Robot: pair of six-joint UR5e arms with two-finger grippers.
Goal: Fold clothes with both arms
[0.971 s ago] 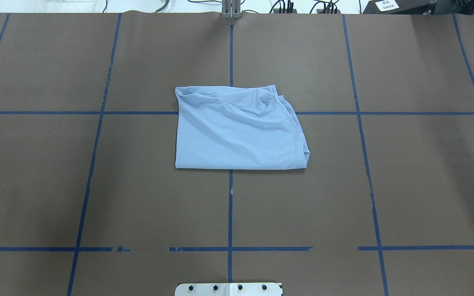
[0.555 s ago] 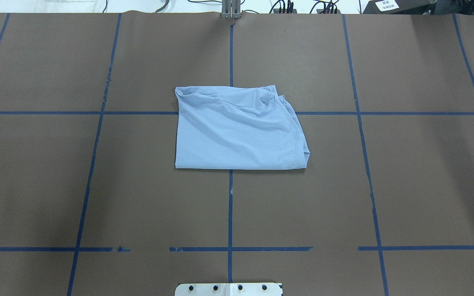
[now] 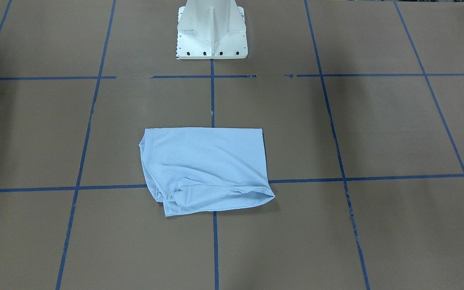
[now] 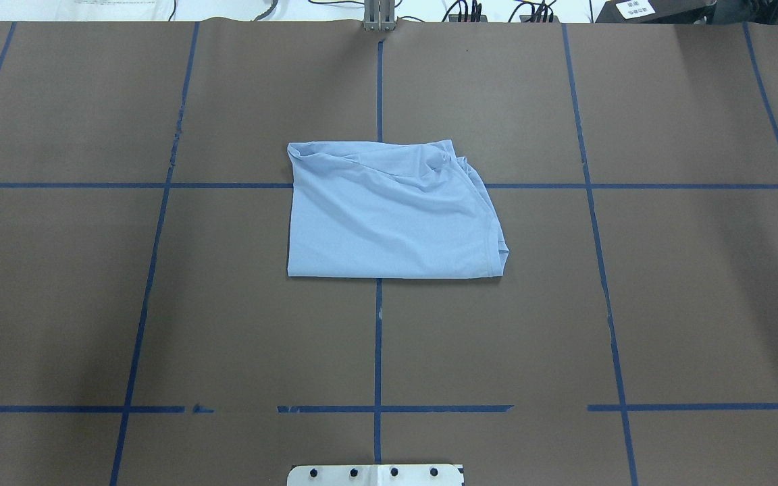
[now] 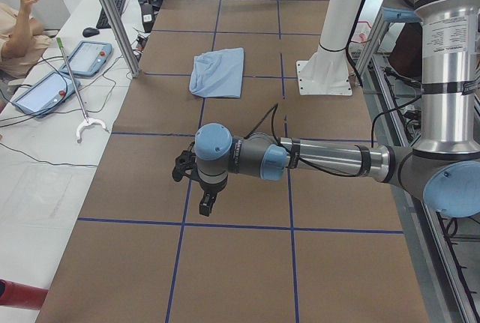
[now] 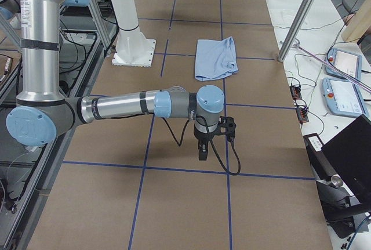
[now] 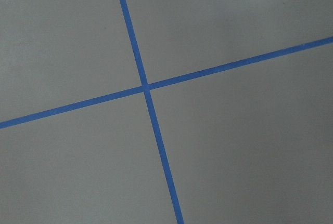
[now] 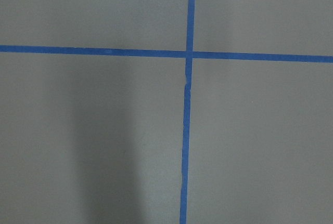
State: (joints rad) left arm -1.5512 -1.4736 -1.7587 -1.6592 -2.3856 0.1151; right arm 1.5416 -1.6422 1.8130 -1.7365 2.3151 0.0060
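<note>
T-shirt (image 4: 389, 216): light blue, folded into a rough rectangle. It lies flat in the middle of the table, across the centre tape line and the far cross line.
T-shirt edges: the near edge and the left edge are straight. The far edge is rumpled with soft creases. The right side curves along a stitched hem.
Left arm (image 5: 322, 160): reaches out high over the left end of the table, well apart from the T-shirt.
Left gripper (image 5: 205, 204): points down over the brown cover, just beside a blue tape line, with nothing in it. It shows only in the side view, so I cannot tell how wide its jaws stand.
Right arm (image 6: 122, 106): reaches out high over the right end of the table, also well apart from the T-shirt.
Right gripper (image 6: 202, 152): points down near a tape crossing and carries nothing. Its jaw width cannot be told either.
Wrist views: each shows only brown cover and a crossing of blue tape (image 7: 145, 87).
Table (image 4: 666, 283): covered in brown paper and marked into a grid by the tape.
Pedestal (image 3: 212, 32): white, at the near edge of the table, in line with the centre tape.
Far bench: two blue-framed tablets (image 5: 88, 58) and cables lie on it. A person's arm (image 5: 19, 27) shows at its end.
</note>
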